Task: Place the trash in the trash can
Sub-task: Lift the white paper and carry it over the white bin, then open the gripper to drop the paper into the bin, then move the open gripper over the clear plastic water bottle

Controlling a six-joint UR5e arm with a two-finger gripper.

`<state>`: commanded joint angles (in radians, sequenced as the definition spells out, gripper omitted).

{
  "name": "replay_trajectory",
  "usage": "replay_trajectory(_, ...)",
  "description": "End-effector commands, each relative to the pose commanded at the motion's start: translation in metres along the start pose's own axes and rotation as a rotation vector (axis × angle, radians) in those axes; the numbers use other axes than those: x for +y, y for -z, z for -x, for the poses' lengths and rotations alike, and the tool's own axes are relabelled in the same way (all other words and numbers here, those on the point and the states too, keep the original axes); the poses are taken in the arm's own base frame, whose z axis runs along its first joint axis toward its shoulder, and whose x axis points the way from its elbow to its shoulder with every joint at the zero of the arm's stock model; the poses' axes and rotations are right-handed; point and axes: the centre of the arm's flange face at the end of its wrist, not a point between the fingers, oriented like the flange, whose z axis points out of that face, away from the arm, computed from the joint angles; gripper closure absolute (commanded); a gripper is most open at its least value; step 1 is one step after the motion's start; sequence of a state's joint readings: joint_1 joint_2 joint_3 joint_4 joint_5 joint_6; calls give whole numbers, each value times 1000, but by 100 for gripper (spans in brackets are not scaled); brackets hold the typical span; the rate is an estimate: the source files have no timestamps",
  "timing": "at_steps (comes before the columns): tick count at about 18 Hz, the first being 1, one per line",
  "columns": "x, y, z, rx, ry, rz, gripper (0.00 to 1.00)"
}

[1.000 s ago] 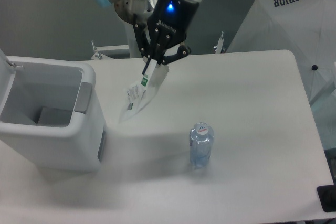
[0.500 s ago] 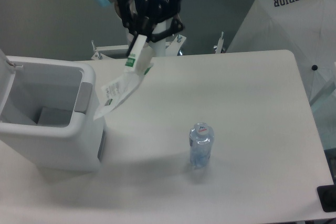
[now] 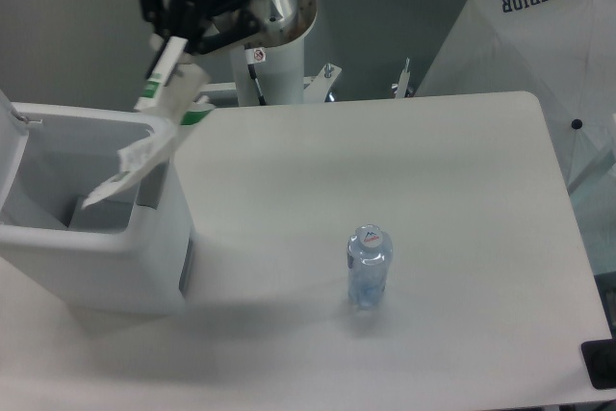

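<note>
My gripper (image 3: pixel 169 45) is at the upper left, shut on the top edge of the flat white packet (image 3: pixel 144 146). The packet hangs down at a slant over the open trash can (image 3: pixel 96 243), its lower end inside the opening above the grey interior. The trash can is a large white bin at the left of the table, with its lid (image 3: pixel 8 156) raised at the far left. A small clear water bottle (image 3: pixel 369 267) with a white cap stands upright on the table, well to the right of the can and apart from the gripper.
A white fabric cover with the word SUPERIOR (image 3: pixel 525 31) sits beyond the table's right rear corner. A dark object (image 3: pixel 602 363) lies at the front right edge. The arm's base column (image 3: pixel 274 55) rises behind the table's rear edge.
The gripper has carried the packet leftward and slightly up, from above the table beside the can to over the can's opening. The bottle has stayed where it was.
</note>
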<state>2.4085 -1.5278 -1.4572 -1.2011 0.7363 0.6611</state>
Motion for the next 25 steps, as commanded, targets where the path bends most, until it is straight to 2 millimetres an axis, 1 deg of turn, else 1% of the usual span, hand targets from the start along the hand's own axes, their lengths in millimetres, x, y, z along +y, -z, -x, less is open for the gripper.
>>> replay_trajectory(3,7,-21,-13,34,-23,16,100)
replay_trajectory(6,17,-39,-20,35,-61,7,99)
replay_trajectory(9,24,-52,-25,39,-84,7,90)
replay_trajectory(11,26,-55,-25,43,-86,11,66)
replay_trajectory(12,27,-56,-25,45,-85,12,56)
replay_trajectory(13,29,-57,-25,46,-83,14,36)
replay_trajectory(14,30,-57,-24,44,-81,15,3)
replay_trajectory(15,31,-58,-24,45,-79,17,0)
replay_trajectory(18,32,-58,-23,35,-79,24,0)
replay_trajectory(21,36,-59,-16,-10,-75,60,0)
replay_trajectory(23,39,-64,-8,-19,-63,78,0)
replay_trajectory(25,49,-64,8,-59,-36,108,0)
